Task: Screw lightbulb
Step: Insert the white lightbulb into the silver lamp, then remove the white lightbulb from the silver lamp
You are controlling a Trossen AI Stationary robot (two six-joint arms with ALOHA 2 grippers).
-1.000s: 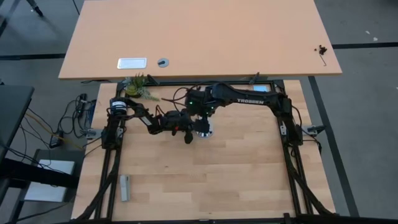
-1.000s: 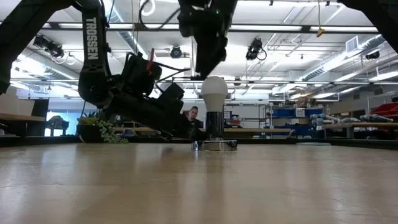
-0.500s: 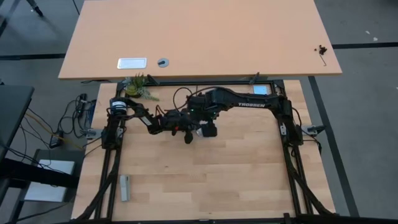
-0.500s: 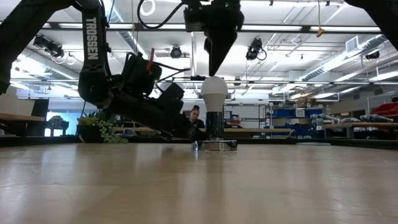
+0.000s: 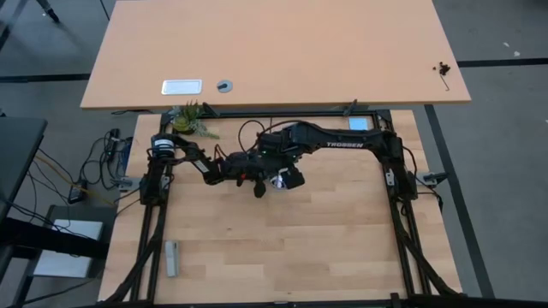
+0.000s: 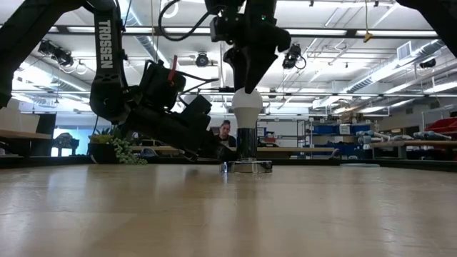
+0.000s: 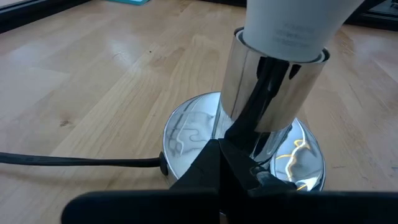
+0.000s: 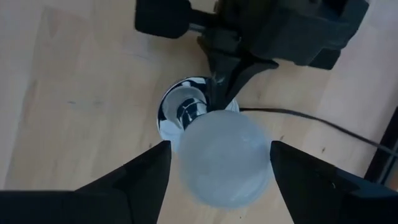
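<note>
The frosted-white lightbulb (image 6: 246, 106) stands upright in the shiny silver socket (image 7: 273, 93), whose round base (image 6: 246, 167) rests on the wooden table. My right gripper (image 8: 221, 149) points down over the bulb (image 8: 225, 158), open, with one finger on either side of its dome. My left gripper (image 7: 219, 148) comes in low from the table's left, shut, with its tip at the foot of the socket. In the high view the right gripper (image 5: 287, 177) covers most of the bulb. My left gripper slants down from the table's left, and its shut fingertips meet the socket's round base plate (image 7: 186, 134) right at the foot of the upright sleeve. The socket stands flat on the table. My right gripper's fingers (image 8: 155, 163) flank the bulb's dome; I cannot tell whether they touch it.
A thin black cord (image 7: 74, 160) runs from the socket's base across the table. A small grey block (image 5: 172, 257) lies near the front left. A green plant (image 5: 188, 118) stands at the far left corner. A larger table (image 5: 274, 51) lies beyond the far edge. A person shows in the room behind.
My right gripper has rolled about the line it points along, shifted over the bulb and sunk a little, so its fingertips now reach the bulb's top. The bulb, the socket and the left gripper have kept still.
</note>
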